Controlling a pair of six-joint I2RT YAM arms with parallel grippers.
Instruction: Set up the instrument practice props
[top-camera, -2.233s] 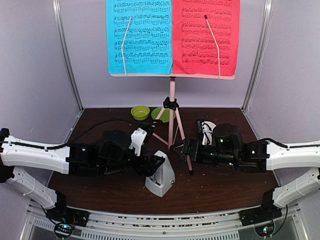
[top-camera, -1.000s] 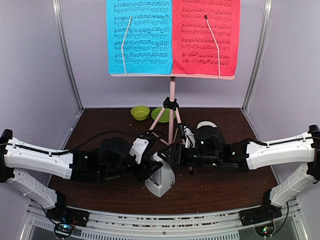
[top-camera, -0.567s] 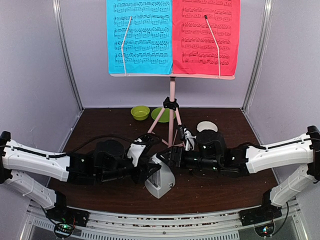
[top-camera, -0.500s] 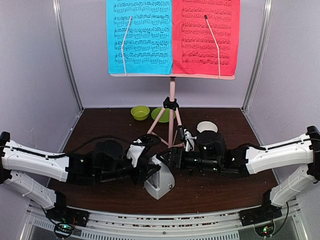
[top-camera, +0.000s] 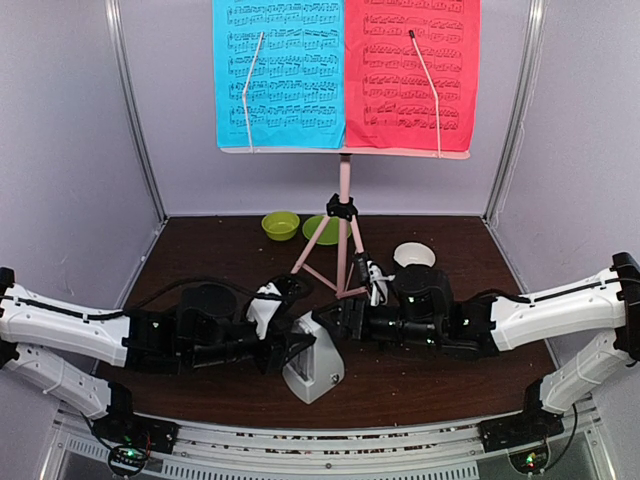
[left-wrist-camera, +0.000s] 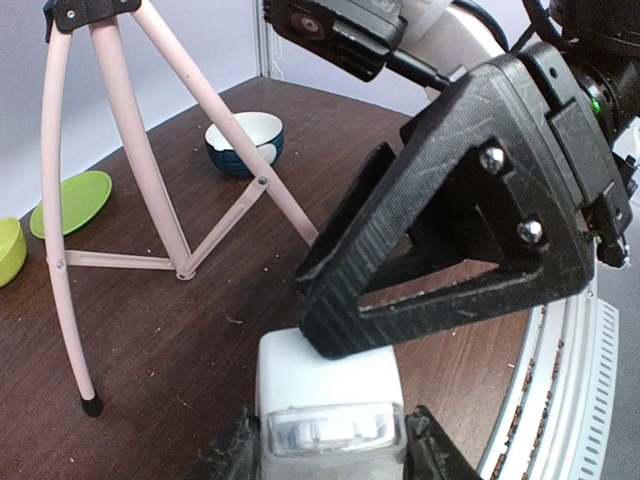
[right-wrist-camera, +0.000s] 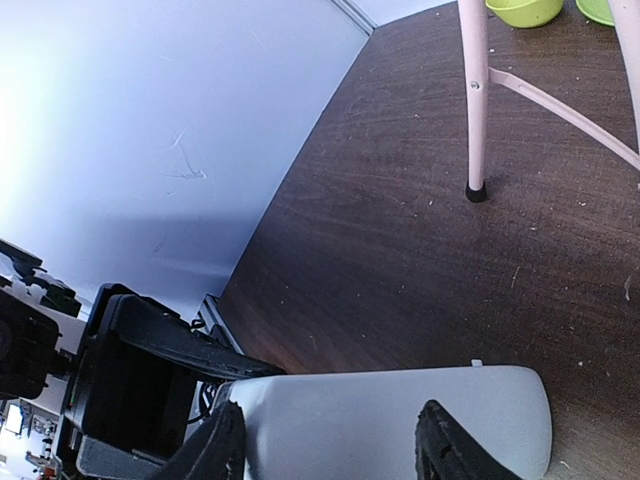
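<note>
The pale pink music stand (top-camera: 344, 190) stands at the back, with the blue sheet (top-camera: 280, 70) and the red sheet (top-camera: 412, 70) side by side on its desk. The white metronome (top-camera: 315, 375) sits tilted near the front middle of the table. My left gripper (top-camera: 290, 345) is shut on its upper part. In the left wrist view its clear-covered end (left-wrist-camera: 330, 425) sits between my fingertips (left-wrist-camera: 238, 452). My right gripper (top-camera: 338, 318) comes in from the right and is opening at the metronome's upper part (right-wrist-camera: 370, 420). Its black finger (left-wrist-camera: 450, 210) rests on the white body.
A lime green bowl (top-camera: 280, 225) and plate (top-camera: 322, 230) lie behind the stand's legs (left-wrist-camera: 125, 190). A small white bowl with a dark base (top-camera: 414, 255) sits just behind my right arm. One stand foot (right-wrist-camera: 478, 190) is close to the metronome. Grey walls close in three sides.
Both grippers and the metronome have shifted slightly toward the near edge. The metronome has tilted a little. The right jaws have narrowed onto it.
</note>
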